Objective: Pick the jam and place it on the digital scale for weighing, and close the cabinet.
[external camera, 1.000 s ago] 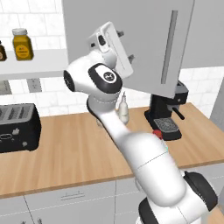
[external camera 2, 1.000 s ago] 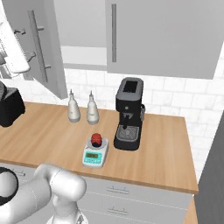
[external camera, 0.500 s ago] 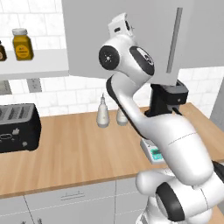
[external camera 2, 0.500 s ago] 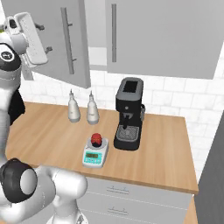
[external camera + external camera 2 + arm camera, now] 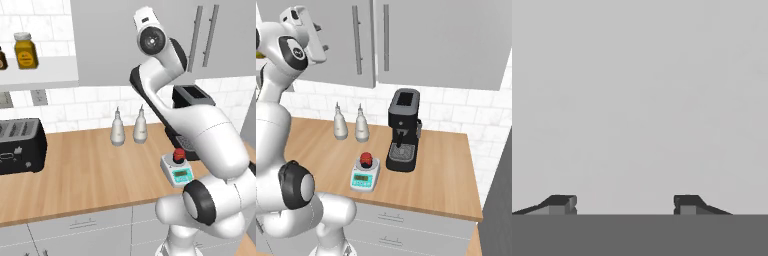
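The jam (image 5: pixel 178 154) (image 5: pixel 367 159), a small jar with a red top and a dark bottom, stands on the plate of the digital scale (image 5: pixel 180 174) (image 5: pixel 363 179) on the wooden counter. My gripper (image 5: pixel 322 38) is high up at the grey cabinet, its open fingers against the flat face of the left door (image 5: pixel 115 45) (image 5: pixel 341 50). In the hand view the gripper (image 5: pixel 623 204) has nothing between its tips and faces the grey door (image 5: pixel 640 100) from very close. That door lies about flush with the right door (image 5: pixel 441 40). The two bar handles (image 5: pixel 356 37) stand side by side.
A black coffee machine (image 5: pixel 403 131) stands right of the scale. Two white bottles (image 5: pixel 128 128) are at the wall and a black toaster (image 5: pixel 21 146) at the far left. An amber jar (image 5: pixel 25 50) sits on an open white shelf left of the door.
The arm has swung to the right and pushed the left cabinet door from wide ajar to about flush with the other door. The jam and the scale have not moved.
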Available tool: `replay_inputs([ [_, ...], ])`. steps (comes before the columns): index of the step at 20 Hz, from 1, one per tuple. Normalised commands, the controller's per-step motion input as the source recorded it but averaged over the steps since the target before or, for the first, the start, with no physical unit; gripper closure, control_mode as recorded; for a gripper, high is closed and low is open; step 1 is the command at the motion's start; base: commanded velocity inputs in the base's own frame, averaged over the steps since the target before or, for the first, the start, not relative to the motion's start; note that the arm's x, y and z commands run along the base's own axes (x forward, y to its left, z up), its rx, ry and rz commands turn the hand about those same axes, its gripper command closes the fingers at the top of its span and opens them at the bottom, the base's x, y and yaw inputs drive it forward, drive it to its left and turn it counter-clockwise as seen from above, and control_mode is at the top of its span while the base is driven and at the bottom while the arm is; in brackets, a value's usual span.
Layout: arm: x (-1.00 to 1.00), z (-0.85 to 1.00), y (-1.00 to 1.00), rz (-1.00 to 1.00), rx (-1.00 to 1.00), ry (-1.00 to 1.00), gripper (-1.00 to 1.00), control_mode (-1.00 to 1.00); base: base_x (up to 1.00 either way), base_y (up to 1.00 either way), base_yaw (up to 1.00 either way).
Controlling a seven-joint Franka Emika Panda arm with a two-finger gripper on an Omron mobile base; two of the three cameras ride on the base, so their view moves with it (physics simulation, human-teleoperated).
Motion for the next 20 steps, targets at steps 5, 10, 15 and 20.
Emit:
replay_inputs([
  [5, 0.82, -0.33, 0.0, 0.1, 0.0, 0.0, -1.0, -1.0, 0.0, 0.0, 0.0],
  [10, 0.79, -0.64, 0.0, 0.12, 0.0, 0.06, -1.0, -1.0, 0.0, 0.0, 0.0],
  [15, 0.29, -0.62, -0.02, 0.1, 0.01, 0.17, -1.0, -1.0, 0.0, 0.0, 0.0],
  [20, -0.28, -0.66, -0.22, 0.04, 0.03, 0.17, -1.0, -1.0, 0.0, 0.0, 0.0],
])
